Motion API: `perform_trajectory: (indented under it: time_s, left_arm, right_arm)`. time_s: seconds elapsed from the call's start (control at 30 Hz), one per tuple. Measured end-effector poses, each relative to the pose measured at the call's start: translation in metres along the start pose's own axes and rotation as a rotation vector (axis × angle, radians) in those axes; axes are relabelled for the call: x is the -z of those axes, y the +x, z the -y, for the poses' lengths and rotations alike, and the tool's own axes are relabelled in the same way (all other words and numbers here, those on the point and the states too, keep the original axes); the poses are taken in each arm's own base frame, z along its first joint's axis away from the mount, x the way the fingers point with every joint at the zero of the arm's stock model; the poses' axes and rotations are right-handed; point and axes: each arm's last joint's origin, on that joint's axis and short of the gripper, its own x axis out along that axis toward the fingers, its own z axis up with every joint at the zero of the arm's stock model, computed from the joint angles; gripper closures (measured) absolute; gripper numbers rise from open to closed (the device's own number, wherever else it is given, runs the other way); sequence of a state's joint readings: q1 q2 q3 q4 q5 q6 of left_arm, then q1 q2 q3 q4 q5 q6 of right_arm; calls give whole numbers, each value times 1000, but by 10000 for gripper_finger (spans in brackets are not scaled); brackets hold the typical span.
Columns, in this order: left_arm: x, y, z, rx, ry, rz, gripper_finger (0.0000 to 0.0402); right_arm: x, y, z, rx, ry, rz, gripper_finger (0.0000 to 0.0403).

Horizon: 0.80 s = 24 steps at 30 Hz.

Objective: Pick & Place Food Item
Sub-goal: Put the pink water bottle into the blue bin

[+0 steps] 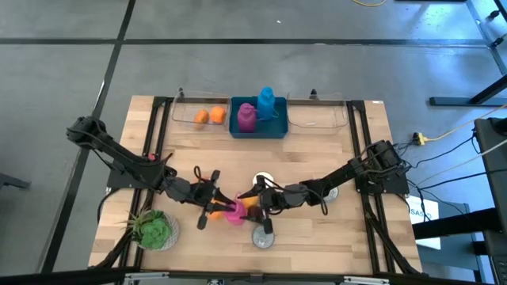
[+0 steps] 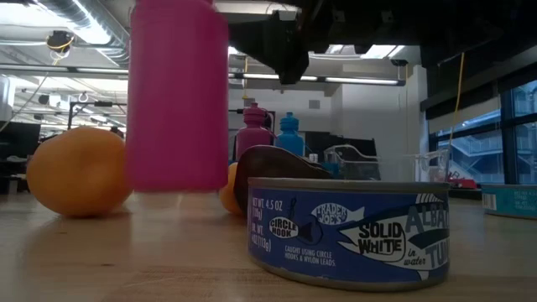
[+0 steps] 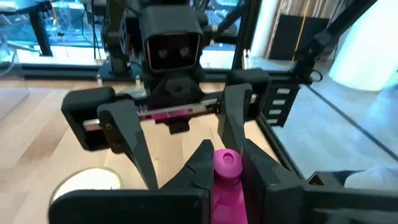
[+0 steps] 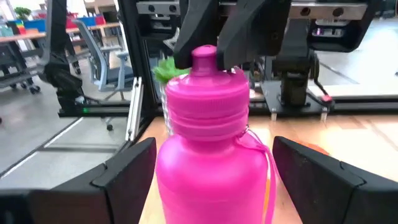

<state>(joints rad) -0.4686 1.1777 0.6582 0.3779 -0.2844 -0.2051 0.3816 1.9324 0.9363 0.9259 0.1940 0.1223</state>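
Mid-handover at table centre: left gripper [image 3: 225,163] pinched on pink bottle's [image 1: 233,211] spout, right gripper [image 4: 214,171] spread wide around its body; next, right closes, left lets go.

I work in a lab or open office-style workshop. My wooden surface [image 1: 317,158] stands on a grey concrete floor [image 1: 238,63]. Behind it I see exposed ceiling ducts [image 2: 75,13], strip lights [image 2: 369,80], large windows [image 2: 495,126], a wheeled office chair [image 4: 99,56] and cables [image 1: 451,134].
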Motion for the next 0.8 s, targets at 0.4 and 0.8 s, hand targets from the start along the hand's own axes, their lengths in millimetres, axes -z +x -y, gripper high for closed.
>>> perform_trajectory:
  time_s: [0.4, 0.8]
  left_arm:
    - [-30, -2, -13, -3, -26, -40, 374]
    - [-84, -2, -41, -142, 195, -8, 375]
  right_arm:
    - [-28, 0, 15, 30, -70, 142, 80]
    - [-69, -14, 46, 131, -154, 145, 80]
